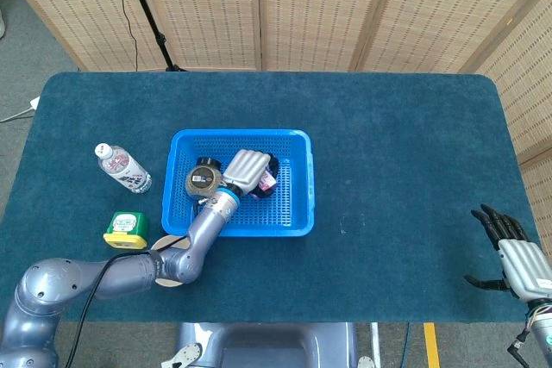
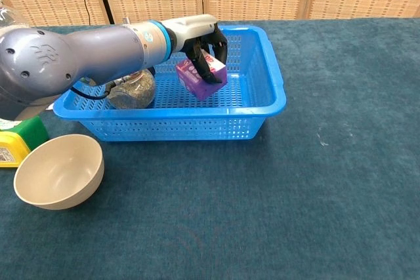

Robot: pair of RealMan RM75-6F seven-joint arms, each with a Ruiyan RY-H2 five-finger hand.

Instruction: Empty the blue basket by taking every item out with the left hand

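Box (image 2: 201, 77), purple and small, hangs tilted inside the blue basket (image 2: 262, 106), clear of its floor, clasped from above by the left hand (image 2: 200, 37). It looks light and stiff; gripping across its flat sides suits it. A jar (image 2: 131, 90) remains inside.

table (image 1: 397, 152) | basket (image 1: 297, 183) | bottle (image 1: 122, 168) | bowl (image 2: 59, 170) | green container (image 1: 126, 228)

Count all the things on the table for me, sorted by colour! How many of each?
Blue: 1, the basket
Purple: 1, the small box held by the left hand
Green and yellow: 1, the container
Beige: 1, the bowl
Clear: 2, the jar in the basket and the water bottle
Total: 6
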